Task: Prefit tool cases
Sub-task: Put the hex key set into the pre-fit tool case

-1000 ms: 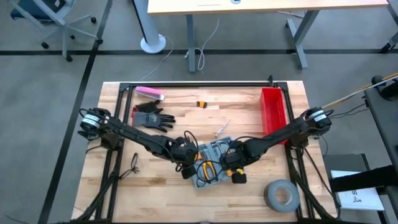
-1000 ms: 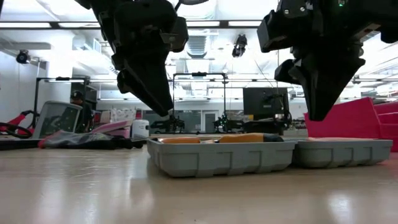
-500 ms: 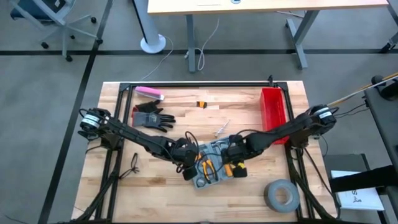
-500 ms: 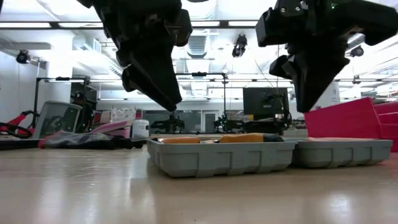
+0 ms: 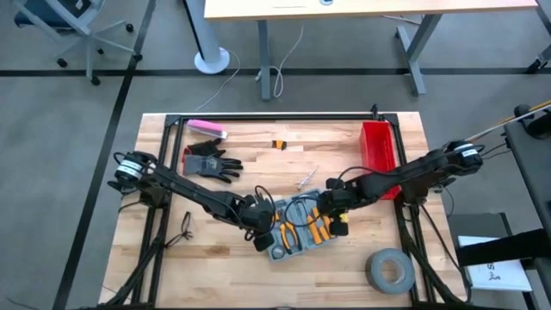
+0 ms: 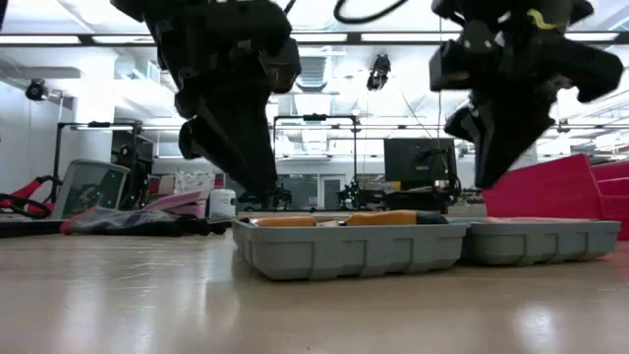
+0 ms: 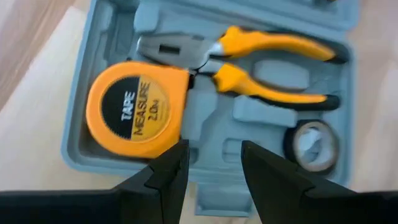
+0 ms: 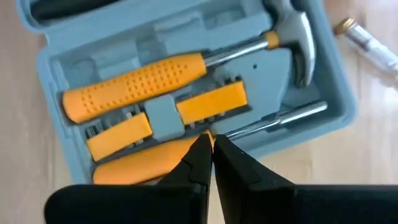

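One grey-blue tool case [image 5: 297,228] lies open flat on the wooden table [image 5: 232,271], both halves up. Under the left gripper [image 7: 210,163], fingers parted and empty: tape measure [image 7: 134,109], pliers [image 7: 249,59]. Under the right gripper [image 8: 210,155], pinched closed on nothing: hammer [image 8: 186,68].

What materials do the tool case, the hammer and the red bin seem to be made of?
Tool case: matte grey-blue plastic, judging by its moulded slots.
Hammer: shiny metal head and shaft; dimpled orange handle, probably rubber or plastic.
Red bin: likely smooth plastic, evenly coloured.
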Motion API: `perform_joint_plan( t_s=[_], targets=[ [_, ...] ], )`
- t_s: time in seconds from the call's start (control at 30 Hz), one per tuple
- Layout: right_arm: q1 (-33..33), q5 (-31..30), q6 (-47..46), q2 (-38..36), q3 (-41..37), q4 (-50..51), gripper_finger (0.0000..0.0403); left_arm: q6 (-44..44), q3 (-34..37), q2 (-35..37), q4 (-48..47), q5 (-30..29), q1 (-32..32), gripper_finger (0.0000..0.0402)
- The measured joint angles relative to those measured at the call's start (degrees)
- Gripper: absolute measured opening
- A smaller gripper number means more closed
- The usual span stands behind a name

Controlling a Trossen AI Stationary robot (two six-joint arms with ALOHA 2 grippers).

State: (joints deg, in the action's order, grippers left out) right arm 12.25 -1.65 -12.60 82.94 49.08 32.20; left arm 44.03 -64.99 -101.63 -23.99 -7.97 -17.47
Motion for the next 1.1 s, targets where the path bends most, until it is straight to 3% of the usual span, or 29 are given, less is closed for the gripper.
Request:
perform_joint_plan(
  t_s=[0.2,0.7,0.9,1.1],
  targets=[
    [-0.71,-1.88,-0.08,0.0,-3.23,-3.75,0.0017,0.87,0.0,-1.2,-1.07,0.02,0.63,0.0153],
    [-3.8,-4.44,3.93,-0.02,-3.34,-7.71,0.0164,-0.04,3.43,-0.93,-2.82,-2.62,2.4,0.0153],
    [-4.05,-4.37,5.59,-0.02,-1.89,-8.73,0.0174,-2.71,3.52,-0.93,-3.54,-3.89,3.05,0.0153],
    [-4.05,-4.35,5.68,-0.04,0.36,-8.63,0.0165,-6.23,3.64,-1.04,-7.11,-10.32,3.67,0.0153]
  ],
)
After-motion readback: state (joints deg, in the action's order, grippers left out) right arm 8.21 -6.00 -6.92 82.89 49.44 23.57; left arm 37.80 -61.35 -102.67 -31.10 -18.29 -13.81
